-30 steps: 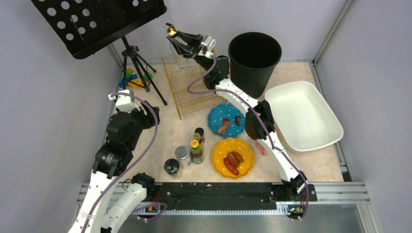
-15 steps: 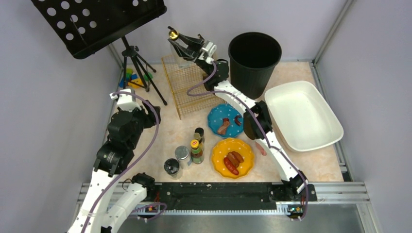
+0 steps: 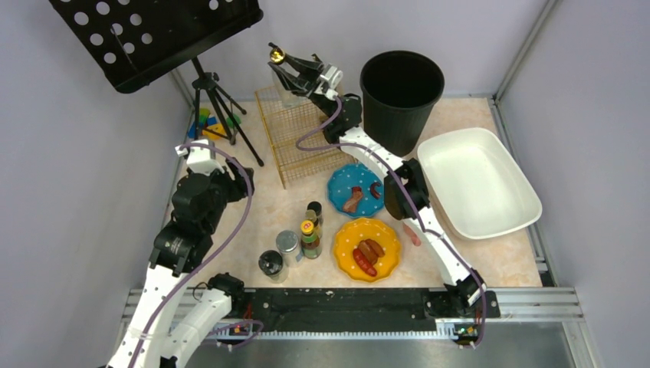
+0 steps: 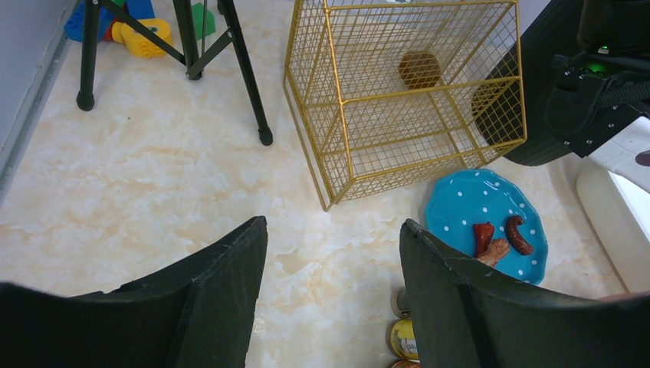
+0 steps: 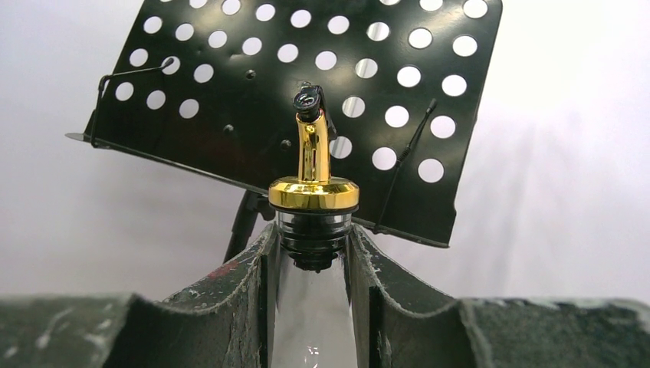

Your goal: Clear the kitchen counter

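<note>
Table (image 3: 264,211), the kitchen counter to be cleared: beige marble-look slab filling the cell floor, and it carries plenty.
- Music stand (image 3: 153,31) at far left, its tripod feet on the slab.
- White tub (image 3: 475,184) at right and black bin (image 3: 402,84) at far centre. Probably tub for dishes and bin for scraps.
- Gold wire basket (image 3: 295,149) stands mesh-topped left of the bin; a brownish item lies inside, identity unclear.
- Blue plate (image 3: 357,190) and yellow plate (image 3: 366,249) with food scraps sit mid-table, uncollected.
- Right gripper (image 5: 310,245): fingers clamped on the neck of a glass bottle (image 5: 310,307), just under its gold pourer (image 5: 313,192). The neck grip keeps the bottle upright. It is held high over the basket's far side, so the basket is the likely drop point.
- Left gripper (image 4: 329,253): fingers spread, nothing between them, parked above bare table left of the basket and away from the right arm.
- Small jars (image 3: 295,245) cluster beside the yellow plate, awaiting pickup.
</note>
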Available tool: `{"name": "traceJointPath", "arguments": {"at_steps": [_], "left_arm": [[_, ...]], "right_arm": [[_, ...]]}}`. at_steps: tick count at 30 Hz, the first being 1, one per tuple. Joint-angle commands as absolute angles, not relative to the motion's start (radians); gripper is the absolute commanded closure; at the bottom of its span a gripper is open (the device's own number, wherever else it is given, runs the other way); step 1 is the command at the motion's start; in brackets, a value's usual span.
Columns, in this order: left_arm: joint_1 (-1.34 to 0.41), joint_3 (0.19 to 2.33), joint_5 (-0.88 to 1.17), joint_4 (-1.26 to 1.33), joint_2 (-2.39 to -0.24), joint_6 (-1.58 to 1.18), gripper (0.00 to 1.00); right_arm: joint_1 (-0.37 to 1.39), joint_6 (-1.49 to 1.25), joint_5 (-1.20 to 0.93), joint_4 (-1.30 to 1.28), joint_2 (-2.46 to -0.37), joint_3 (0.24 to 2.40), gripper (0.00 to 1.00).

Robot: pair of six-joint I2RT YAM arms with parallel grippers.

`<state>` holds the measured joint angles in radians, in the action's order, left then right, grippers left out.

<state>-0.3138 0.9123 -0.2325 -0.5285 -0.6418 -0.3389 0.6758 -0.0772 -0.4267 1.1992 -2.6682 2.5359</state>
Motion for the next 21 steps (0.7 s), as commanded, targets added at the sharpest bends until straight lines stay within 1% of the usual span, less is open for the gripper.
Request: {"name": "traceJointPath", "arguments": {"at_steps": [1, 9, 16, 21], "left_arm": [[-0.308, 0.905, -0.23, -0.482, -0.647, -0.325, 0.32], [-0.307, 0.901, -0.238, -0.483, -0.649, -0.327, 0.32], [-0.305, 0.9, -0.238, -0.483, -0.642, -0.33, 0.32], [-0.304, 0.901, -0.238, -0.487, -0.641, -0.33, 0.32]], "right_arm": [[0.67, -0.119, -0.356, 1.306, -2.661, 2.555, 1.0], [0.67, -0.22, -0.264, 1.279, -2.659, 2.493, 1.0], [0.673, -0.227, -0.228, 1.213, -2.625, 2.429, 1.0], [0.673, -0.215, -0.227, 1.101, -2.599, 2.409, 1.0]]}}
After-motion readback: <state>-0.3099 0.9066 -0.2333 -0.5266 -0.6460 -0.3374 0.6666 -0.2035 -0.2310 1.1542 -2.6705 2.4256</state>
